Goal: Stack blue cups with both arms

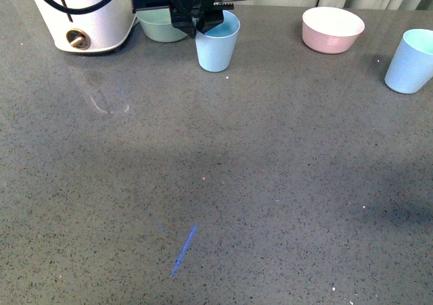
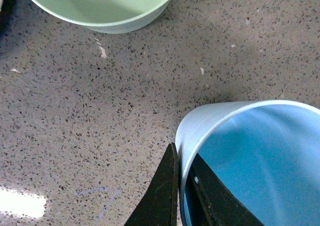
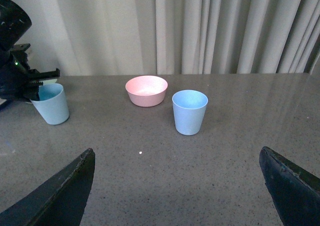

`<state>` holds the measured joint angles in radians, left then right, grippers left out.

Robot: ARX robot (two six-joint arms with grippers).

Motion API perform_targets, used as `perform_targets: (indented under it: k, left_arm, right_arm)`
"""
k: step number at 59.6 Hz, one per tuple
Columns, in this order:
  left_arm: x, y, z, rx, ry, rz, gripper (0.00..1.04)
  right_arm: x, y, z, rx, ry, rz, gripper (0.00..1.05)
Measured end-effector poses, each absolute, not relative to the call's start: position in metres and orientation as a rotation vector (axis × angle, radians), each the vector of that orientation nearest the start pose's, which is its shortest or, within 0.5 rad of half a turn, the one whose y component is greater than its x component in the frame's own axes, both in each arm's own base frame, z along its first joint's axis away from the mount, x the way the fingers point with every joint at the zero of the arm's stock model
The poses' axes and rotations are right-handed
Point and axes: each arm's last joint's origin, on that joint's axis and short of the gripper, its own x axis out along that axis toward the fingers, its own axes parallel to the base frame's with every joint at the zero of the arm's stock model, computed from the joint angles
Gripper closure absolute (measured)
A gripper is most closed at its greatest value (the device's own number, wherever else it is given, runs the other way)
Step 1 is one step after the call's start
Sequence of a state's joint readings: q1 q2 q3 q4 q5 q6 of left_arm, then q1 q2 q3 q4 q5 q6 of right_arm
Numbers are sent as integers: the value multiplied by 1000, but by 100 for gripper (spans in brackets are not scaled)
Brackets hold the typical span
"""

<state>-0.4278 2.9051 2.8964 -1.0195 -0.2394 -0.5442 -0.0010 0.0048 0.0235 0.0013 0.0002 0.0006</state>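
Blue cups — two, one in left claw; bowls — two

Front view down on table; left wrist tight over blue cup; right wrist low, distant, same cup.

Kitchen-like setup: speckled grey countertop, white appliance, curtains.

On the grey speckled tabletop a pale blue tapered plastic cup stands upright just beside a pink round bowl — well apart, a second blue cup has the black left gripper at its rim — while the right gripper's fingers spread wide.
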Motion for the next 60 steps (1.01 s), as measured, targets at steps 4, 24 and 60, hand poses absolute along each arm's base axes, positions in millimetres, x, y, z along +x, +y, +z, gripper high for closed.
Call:
perform_targets:
  k: [4, 24, 60]
  left_arm:
    - [522, -231, 143, -167, 988, 97, 102]
    - [496, -265, 159, -223, 1043, 8, 102]
    - [424, -296, 144, -161, 1128, 9, 102]
  right_arm:
    - [96, 0, 171, 1, -20, -1, 9]
    - [96, 0, 171, 1, -20, -1, 9]
    - [97, 0, 171, 1, -20, -1, 9]
